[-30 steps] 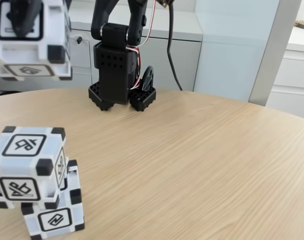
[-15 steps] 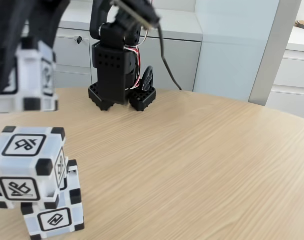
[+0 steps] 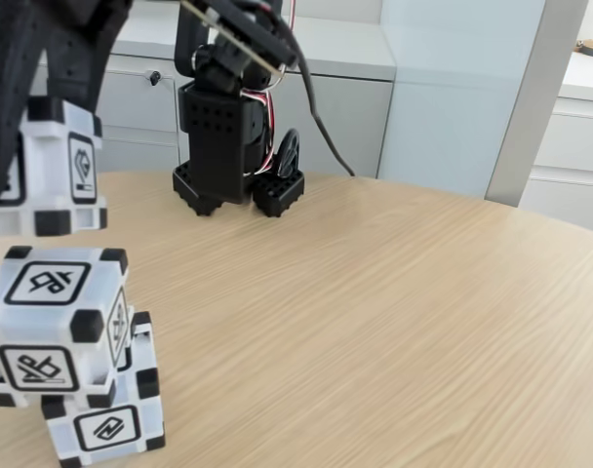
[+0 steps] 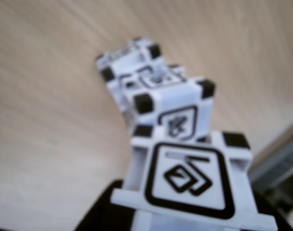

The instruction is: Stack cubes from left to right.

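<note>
Two cubes stand stacked at the table's front left in the fixed view: the upper cube (image 3: pixel 51 317) sits askew on the lower cube (image 3: pixel 109 414). A third cube (image 3: pixel 55 171) hangs just above them with a small gap, and my gripper (image 3: pixel 43 127) is shut on it, black fingers on either side. In the wrist view the held cube (image 4: pixel 187 180) is in the foreground between my gripper (image 4: pixel 185 219) fingers. Beyond it are the upper stacked cube (image 4: pixel 171 108) and the lower cube (image 4: pixel 129 57).
The arm's black base (image 3: pixel 228 146) stands at the back of the round wooden table (image 3: pixel 394 322), with a cable rising from it. Grey cabinets (image 3: pixel 365 107) line the wall behind. The table edge curves away at the back right.
The held cube has come down from the top of the fixed view to just over the two-cube stack, turning a different face toward the camera. The stack has not moved.
</note>
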Motion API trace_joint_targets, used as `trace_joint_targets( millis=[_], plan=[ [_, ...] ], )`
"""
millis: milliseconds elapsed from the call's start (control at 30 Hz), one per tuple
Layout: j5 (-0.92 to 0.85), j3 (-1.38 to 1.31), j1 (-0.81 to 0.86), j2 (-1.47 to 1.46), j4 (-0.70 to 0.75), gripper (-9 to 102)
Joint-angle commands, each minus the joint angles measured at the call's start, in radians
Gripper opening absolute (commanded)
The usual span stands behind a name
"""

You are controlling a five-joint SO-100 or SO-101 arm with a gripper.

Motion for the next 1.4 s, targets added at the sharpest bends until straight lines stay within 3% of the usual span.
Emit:
trace_joint_targets(
  millis=[0, 333, 600, 1000, 1367],
  plan=[
    [0.003, -0.052, -0.005, 0.021, -0.011, 5],
    [-0.021, -0.040, -0.005, 0.021, -0.002, 8],
    [0.011, -0.037, -0.009, 0.005, -0.015, 1],
    [0.054, -0.037, -0.133, 0.002, -0.012, 0],
    [-0.037, -0.037, -0.112, 0.018, 0.000, 0]
  ],
)
